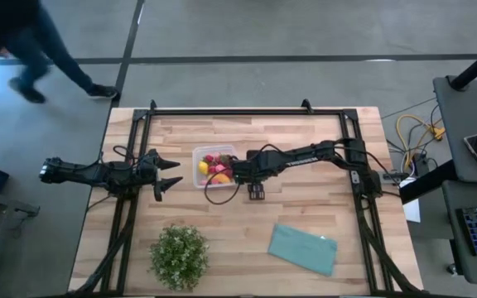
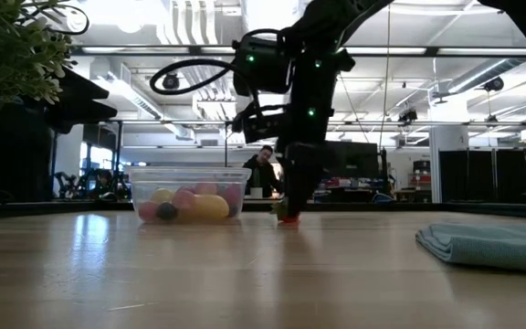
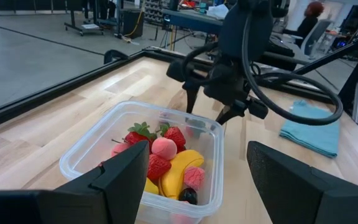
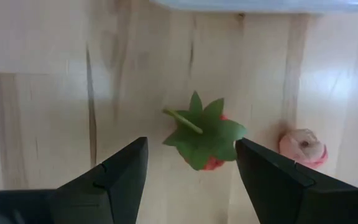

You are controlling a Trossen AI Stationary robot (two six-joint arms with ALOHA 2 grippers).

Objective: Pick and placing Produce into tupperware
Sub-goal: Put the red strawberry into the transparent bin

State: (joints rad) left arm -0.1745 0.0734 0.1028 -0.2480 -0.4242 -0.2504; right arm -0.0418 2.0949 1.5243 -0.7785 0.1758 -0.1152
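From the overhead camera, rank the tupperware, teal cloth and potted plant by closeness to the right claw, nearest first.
1. tupperware: right beside the right claw, on its left-arm side.
2. teal cloth: toward the table's front edge, on the right arm's side.
3. potted plant: front edge, left arm's side; only slightly farther than the cloth.

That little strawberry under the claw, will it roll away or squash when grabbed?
The strawberry probably won't roll far: it sits on the table with its flat leafy cap up. It looks like a light, firm toy, so squashing seems unlikely. Its tapered sides might slip between the right gripper's open jaws.
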